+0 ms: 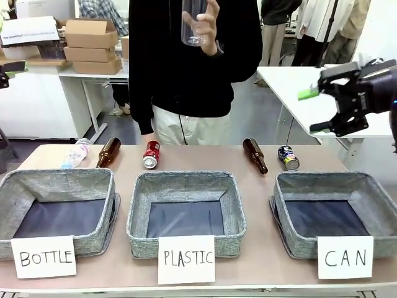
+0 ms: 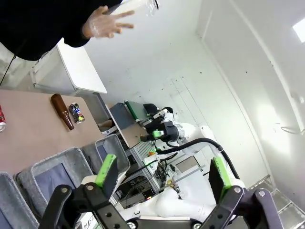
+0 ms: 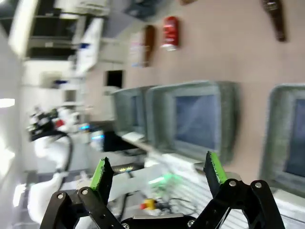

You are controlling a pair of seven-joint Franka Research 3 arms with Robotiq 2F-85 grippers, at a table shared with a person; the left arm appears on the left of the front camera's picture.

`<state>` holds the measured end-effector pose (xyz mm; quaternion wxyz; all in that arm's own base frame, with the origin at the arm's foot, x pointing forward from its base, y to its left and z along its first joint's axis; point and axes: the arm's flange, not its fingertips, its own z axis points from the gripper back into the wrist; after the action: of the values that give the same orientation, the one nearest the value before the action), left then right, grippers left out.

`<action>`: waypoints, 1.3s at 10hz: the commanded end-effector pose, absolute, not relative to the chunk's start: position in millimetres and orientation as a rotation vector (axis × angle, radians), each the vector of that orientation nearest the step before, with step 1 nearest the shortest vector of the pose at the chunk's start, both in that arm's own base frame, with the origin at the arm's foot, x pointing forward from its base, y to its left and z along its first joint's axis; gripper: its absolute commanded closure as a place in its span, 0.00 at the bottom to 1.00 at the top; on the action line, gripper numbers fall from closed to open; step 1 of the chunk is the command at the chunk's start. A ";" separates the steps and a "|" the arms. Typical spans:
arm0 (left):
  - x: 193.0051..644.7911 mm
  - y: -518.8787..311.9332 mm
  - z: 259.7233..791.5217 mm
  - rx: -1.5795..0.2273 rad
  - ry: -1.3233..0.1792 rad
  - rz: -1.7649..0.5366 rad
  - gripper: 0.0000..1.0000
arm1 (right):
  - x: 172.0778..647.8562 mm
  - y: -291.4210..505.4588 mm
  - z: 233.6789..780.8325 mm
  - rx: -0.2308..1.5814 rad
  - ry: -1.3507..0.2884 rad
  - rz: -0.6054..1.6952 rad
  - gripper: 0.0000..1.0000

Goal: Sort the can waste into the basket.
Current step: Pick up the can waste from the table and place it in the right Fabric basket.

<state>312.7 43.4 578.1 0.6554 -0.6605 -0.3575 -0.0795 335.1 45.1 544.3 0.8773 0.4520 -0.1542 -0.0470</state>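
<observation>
A red can (image 1: 151, 154) lies on the table behind the middle basket. A dark can (image 1: 288, 158) lies behind the grey basket (image 1: 284, 214) fronted by the card "CAN". My right gripper (image 1: 314, 110) hangs open in the air above and behind that basket's far right corner, holding nothing. In the right wrist view its gripper (image 3: 158, 170) is open, with the red can (image 3: 170, 32) far off and the CAN basket (image 3: 276, 143) at the right edge. The left gripper (image 2: 163, 171) is open and empty, high above the table, with the dark can (image 2: 76, 112) in sight.
Baskets marked "BOTTLE" (image 1: 93, 180) and "PLASTIC" (image 1: 139, 211) stand left and middle. Two brown bottles (image 1: 108, 152) (image 1: 255, 155) and a clear plastic bottle (image 1: 75, 153) lie along the far edge. The person's hand (image 1: 208, 22) holds up a clear bottle (image 1: 192, 18).
</observation>
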 end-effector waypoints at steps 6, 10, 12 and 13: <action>385.3 74.2 595.3 -0.568 -0.673 -0.027 0.00 | 328.8 39.2 543.5 1.096 -0.304 -0.102 0.00; 468.6 77.9 559.5 -0.771 -0.446 -0.054 0.00 | 328.8 39.2 543.5 1.096 -0.304 -0.102 0.00; 440.5 73.1 545.7 -0.552 -0.548 -0.117 0.00 | 328.8 39.2 543.5 1.096 -0.304 -0.102 0.00; 471.4 70.1 525.7 -0.617 -0.464 -0.114 0.00 | 328.8 39.2 543.5 1.096 -0.304 -0.102 0.00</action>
<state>462.5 73.3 536.7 0.9221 -0.2958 -0.2426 -0.0584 329.5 37.2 545.0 0.8472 0.5098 -0.1406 -0.0505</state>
